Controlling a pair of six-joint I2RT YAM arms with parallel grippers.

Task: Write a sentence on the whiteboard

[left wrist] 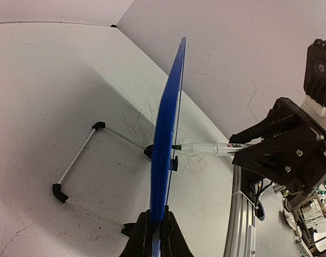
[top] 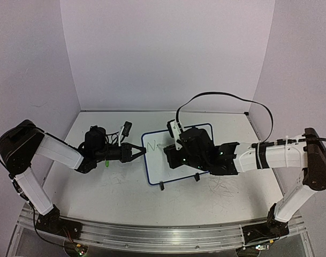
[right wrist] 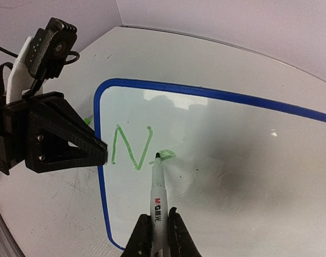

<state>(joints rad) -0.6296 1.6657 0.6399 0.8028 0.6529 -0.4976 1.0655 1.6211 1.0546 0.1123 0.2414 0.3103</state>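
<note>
The whiteboard (top: 154, 166), white with a dark blue rim, stands tilted on the table on small black feet. My left gripper (top: 143, 151) is shut on its left rim; in the left wrist view the blue whiteboard edge (left wrist: 171, 118) runs up from between the jaws of the left gripper (left wrist: 156, 227). My right gripper (right wrist: 157, 230) is shut on a white marker (right wrist: 158, 195). The marker's dark tip touches the whiteboard (right wrist: 232, 160). The sentence (right wrist: 131, 150) stands as a green "N" and part of a second letter beside it.
A thin wire stand (left wrist: 77, 166) props the board from behind. An aluminium rail (top: 163, 235) runs along the near table edge. A black cable (top: 227, 96) arcs above the right arm. Walls close in the table at the back and sides.
</note>
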